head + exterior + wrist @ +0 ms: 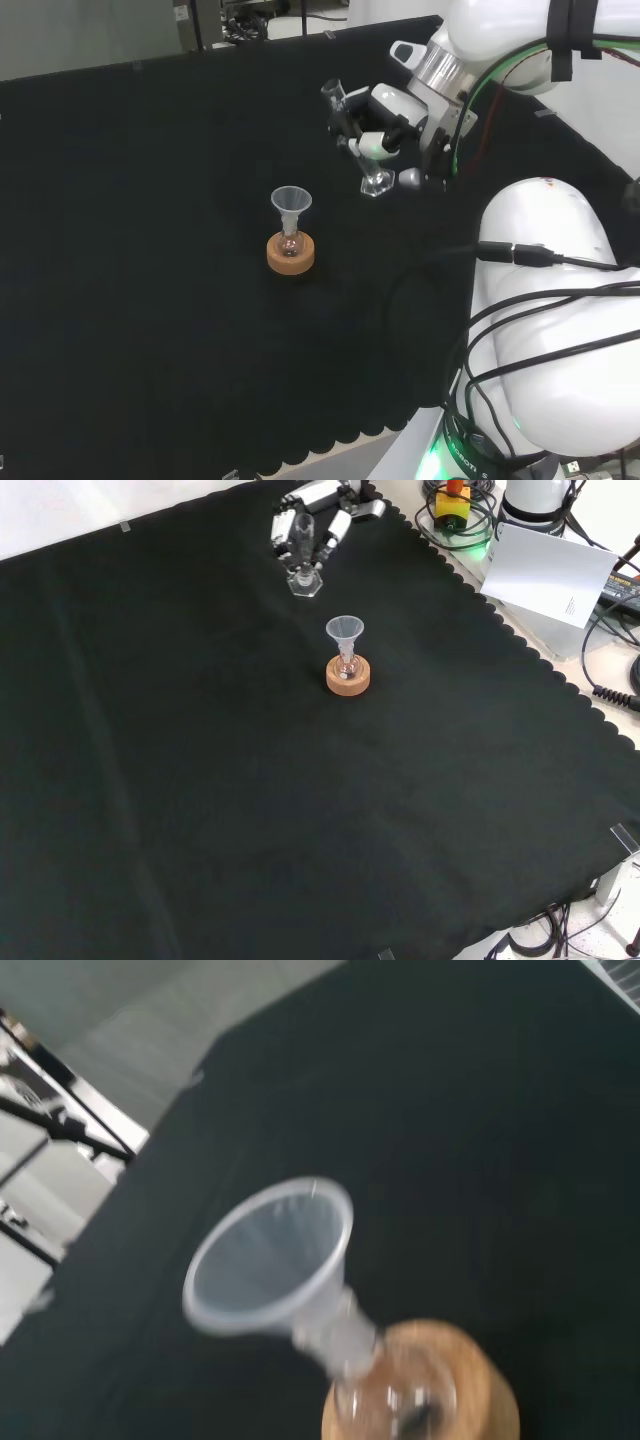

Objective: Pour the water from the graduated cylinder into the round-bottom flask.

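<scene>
A small clear round-bottom flask [290, 244] sits on a cork ring [291, 253] with a clear funnel [291, 204] in its neck. The front view has the flask [347, 667], its funnel [344, 632] and the ring [348, 676] in mid-cloth. My hand [388, 122] is to the right of the flask in the head view, fingers curled round a clear graduated cylinder [350, 135] that leans a little, its hexagonal foot [376, 184] clear of the cloth. In the front view the hand [312, 510] and cylinder [304, 555] are beyond the flask. The wrist view brings the funnel [271, 1258] and flask [395, 1400] close.
The arm's white links [550, 300] rise at the right of the head view. Off the cloth's far right corner in the front view lie a white paper sheet [548, 572] and cables [455, 520]. Black cloth [200, 780] spreads wide around the flask.
</scene>
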Available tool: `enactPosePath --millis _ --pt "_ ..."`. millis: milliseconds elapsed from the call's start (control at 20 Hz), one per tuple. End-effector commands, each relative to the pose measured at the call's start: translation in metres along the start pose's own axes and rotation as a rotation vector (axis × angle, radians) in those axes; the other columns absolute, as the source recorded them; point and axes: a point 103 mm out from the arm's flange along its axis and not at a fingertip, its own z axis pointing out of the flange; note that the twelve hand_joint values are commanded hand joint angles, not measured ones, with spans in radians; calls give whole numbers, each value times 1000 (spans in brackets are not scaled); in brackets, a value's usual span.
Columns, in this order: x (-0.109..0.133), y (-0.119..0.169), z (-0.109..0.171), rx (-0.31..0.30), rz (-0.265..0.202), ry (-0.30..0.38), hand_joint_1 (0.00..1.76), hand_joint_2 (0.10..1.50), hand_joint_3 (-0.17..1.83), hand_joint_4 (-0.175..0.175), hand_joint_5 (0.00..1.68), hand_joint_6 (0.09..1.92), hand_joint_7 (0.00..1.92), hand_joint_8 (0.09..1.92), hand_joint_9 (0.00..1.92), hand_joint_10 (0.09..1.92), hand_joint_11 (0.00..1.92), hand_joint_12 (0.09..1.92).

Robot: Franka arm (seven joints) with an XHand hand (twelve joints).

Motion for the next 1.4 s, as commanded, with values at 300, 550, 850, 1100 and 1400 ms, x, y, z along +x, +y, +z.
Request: enactPosePath --millis 300,550,850,1100,1400 --pt "2 -44 18 233 42 -235 1353 1171 -28 -33 980 881 888 1194 1170 478 1003 901" --pt "5 -45 18 298 44 -337 1353 1171 -27 -30 980 881 889 1192 1172 479 1005 900" --pt "13 -42 20 385 39 -447 1353 1169 -27 -28 980 881 891 1190 1174 479 1008 898" --pt "17 -38 21 432 46 -516 1353 1169 -27 -25 980 881 892 1188 1175 479 1009 897" --pt "17 -34 21 507 76 -616 1354 1168 -26 -22 978 881 894 1186 1176 478 1011 894"
